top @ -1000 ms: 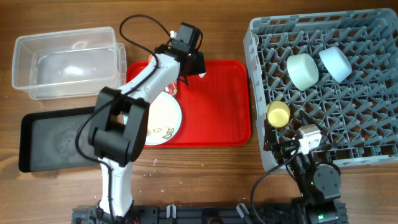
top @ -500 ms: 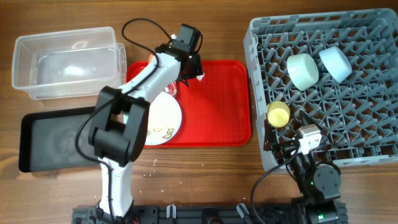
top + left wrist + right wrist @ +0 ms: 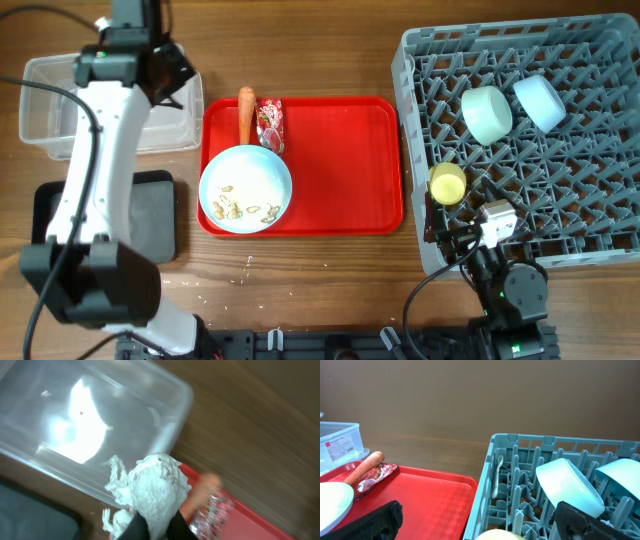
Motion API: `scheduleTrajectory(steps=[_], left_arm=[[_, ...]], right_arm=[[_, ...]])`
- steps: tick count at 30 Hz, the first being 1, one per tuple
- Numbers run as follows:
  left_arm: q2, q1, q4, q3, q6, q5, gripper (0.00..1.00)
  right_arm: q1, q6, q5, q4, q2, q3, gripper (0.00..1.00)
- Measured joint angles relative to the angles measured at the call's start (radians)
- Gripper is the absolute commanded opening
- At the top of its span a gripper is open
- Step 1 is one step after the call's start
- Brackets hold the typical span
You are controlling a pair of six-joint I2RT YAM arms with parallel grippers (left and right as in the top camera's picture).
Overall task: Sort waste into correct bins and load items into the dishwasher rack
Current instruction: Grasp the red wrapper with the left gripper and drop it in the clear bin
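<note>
Your left gripper [image 3: 152, 529] has swung to the upper left, clamping the paper scrap [image 3: 157, 482] over the clear tub [image 3: 182, 399] to bin it.

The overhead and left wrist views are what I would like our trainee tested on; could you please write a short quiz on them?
1. True or false: the carrot lies on the red tray, beside the wrapper.
2. What do the jaws of the left gripper hold? A. the wrapper. B. the crumpled white paper. C. nothing.
3. How many bowls are in the dishwasher rack?

Key
1. True.
2. B.
3. Two: the mint bowl and the pale blue bowl.
</note>
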Motion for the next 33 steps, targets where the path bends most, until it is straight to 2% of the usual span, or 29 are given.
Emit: scheduleTrajectory(steps=[2, 4, 8, 14, 20, 29, 31, 33], left_arm=[[0.039, 0.035, 0.012, -0.009, 0.005, -0.012, 0.80], [0.075, 0.056, 0.025, -0.018, 0.005, -0.006, 0.76], [0.093, 0.055, 0.026, -0.026, 0.024, 0.079, 0.75], [0.093, -0.096, -0.005, -0.026, 0.050, 0.153, 0.68], [0.126, -0.346, -0.008, -0.035, 0.043, 0.051, 0.68], [0.351, -0.376, 0.086, -0.071, -0.019, 0.014, 0.66], [0.375, -0.375, 0.100, -0.073, -0.019, 0.031, 0.62], [0.391, -0.376, 0.119, -0.074, -0.014, 0.061, 0.54]], right_arm=[[0.000, 0.000, 0.000, 0.000, 0.000, 0.000, 1.00], [0.000, 0.000, 0.000, 0.000, 0.000, 0.000, 1.00], [0.000, 0.000, 0.000, 0.000, 0.000, 0.000, 1.00], [0.000, 0.000, 0.000, 0.000, 0.000, 0.000, 1.00], [0.000, 0.000, 0.000, 0.000, 0.000, 0.000, 1.00], [0.000, 0.000, 0.000, 0.000, 0.000, 0.000, 1.00], [0.000, 0.000, 0.000, 0.000, 0.000, 0.000, 1.00], [0.000, 0.000, 0.000, 0.000, 0.000, 0.000, 1.00]])
